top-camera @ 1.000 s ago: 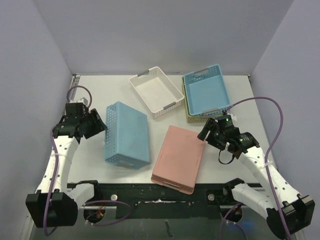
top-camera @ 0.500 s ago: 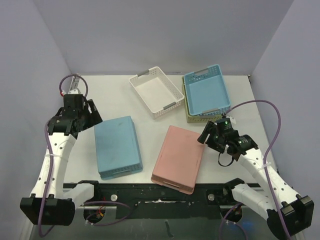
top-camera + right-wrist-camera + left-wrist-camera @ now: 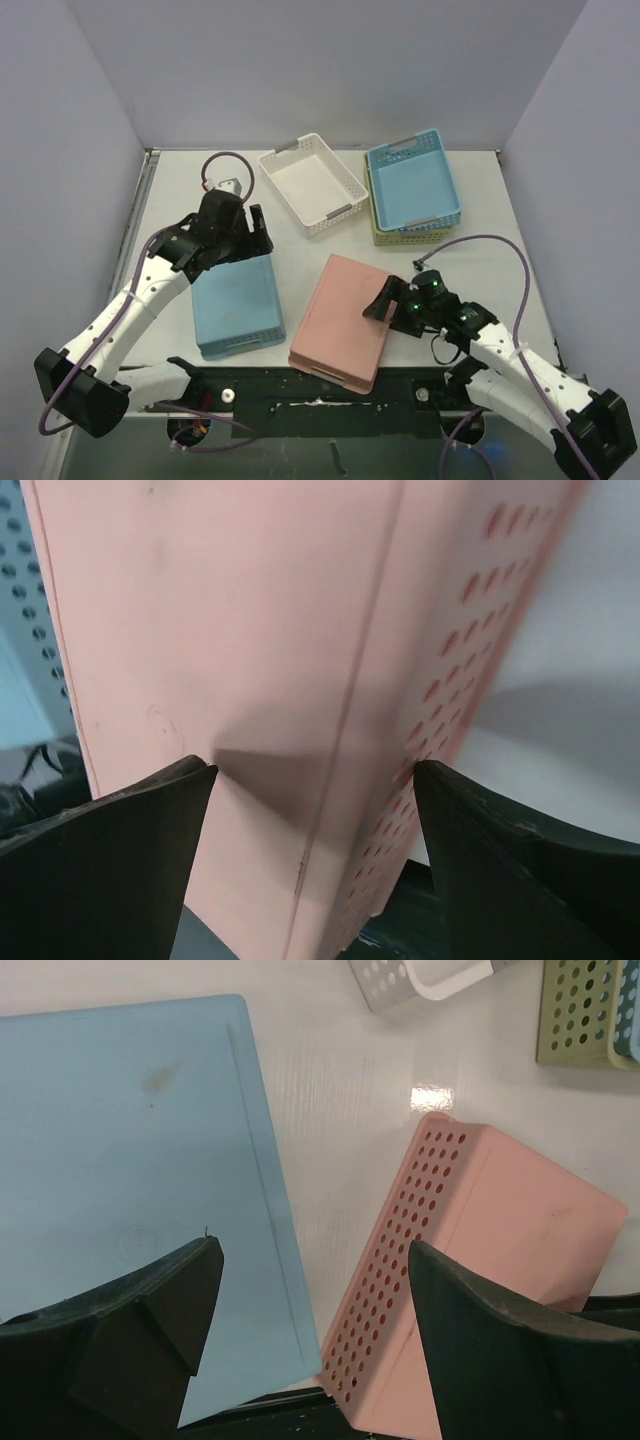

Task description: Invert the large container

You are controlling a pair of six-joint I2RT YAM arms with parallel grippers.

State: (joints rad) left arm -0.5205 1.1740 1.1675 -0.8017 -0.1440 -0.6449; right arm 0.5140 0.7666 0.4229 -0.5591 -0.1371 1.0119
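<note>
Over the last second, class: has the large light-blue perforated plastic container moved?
Yes. The large light-blue container dropped from a tilt to lie flat, bottom-up. In the top view it shifted down and left, away from the fixed white perforated basket.

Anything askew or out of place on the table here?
The upside-down pink basket lies askew, its near end jutting past the table edge over the black rail; the right end effector pushes against its right side.

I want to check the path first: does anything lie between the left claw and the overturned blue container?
Nothing visible does. The left claw hangs open over the blue container with only air between them; the pink container lies apart, to its right.
</note>
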